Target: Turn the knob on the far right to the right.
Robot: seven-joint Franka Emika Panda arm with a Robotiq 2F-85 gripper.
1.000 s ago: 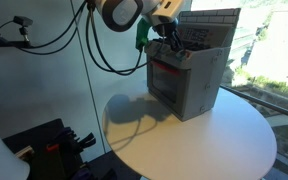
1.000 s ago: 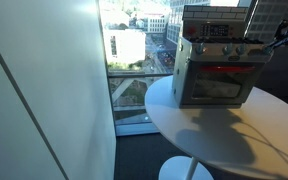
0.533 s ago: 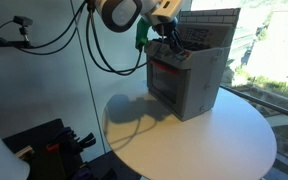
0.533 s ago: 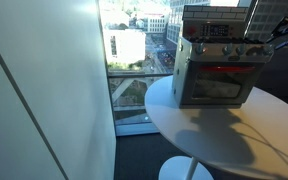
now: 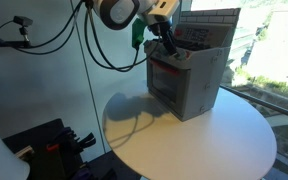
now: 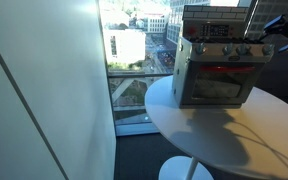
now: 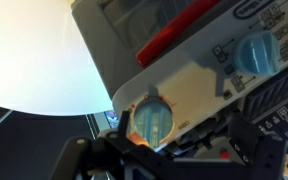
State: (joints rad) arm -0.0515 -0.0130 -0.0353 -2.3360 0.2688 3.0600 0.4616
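counter [image 5: 224, 135]: round white top. broad bare surface in front of the toy oven, open drop past the rim.
toy oven [image 6: 216, 85]: upright near the counter's window-side rim, knob row along its upper front.
tool [image 5: 164, 40]: at the oven's upper front corner, over the far-right end of the knob row. it is open, not clamped.
far-right knob [image 7: 152, 121]: on the oven's front panel, directly ahead of the tool in the wrist view.
progress: approach judged done. rotation not confirmed.
clearance: free air beside the oven. panel face close.
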